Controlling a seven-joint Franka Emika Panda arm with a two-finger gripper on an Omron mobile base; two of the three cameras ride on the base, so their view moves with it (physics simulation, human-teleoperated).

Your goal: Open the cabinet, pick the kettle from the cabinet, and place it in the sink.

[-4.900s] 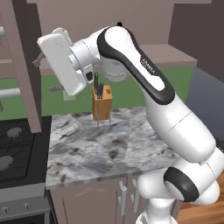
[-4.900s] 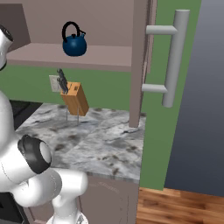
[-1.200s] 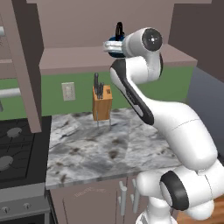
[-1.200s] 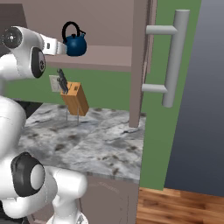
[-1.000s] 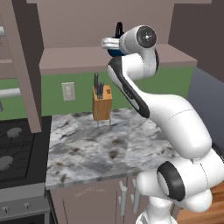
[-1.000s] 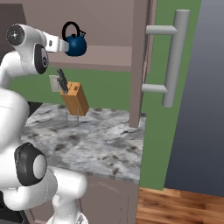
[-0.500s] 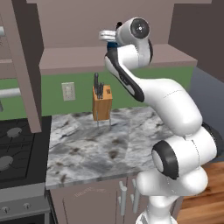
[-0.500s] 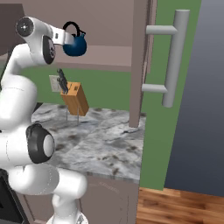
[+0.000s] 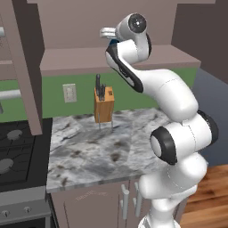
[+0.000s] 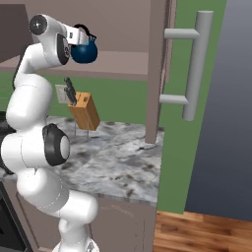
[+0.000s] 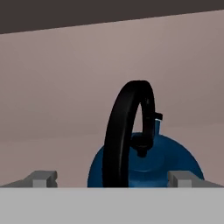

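— Two fingertips (image 11: 43, 177) standing wide apart, gripping nothing?
— Yes; gripper (image 10: 78, 33) hovering just before the kettle (image 10: 84, 51), fingers flanking its black handle (image 11: 127, 135).
— Kettle's place?
— Sitting on the open cabinet (image 10: 158, 69) shelf (image 10: 123, 64), near its front edge, above the knife block (image 10: 84, 111).

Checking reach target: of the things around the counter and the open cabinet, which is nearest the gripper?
The blue kettle on the cabinet shelf: it sits straight ahead of the open gripper, between its fingertips. The knife block stands lower, on the counter.

The arm has swung up into the cabinet (image 10: 123, 29), bringing the open pincer (image 11: 111, 177) astride the kettle (image 11: 144, 162).
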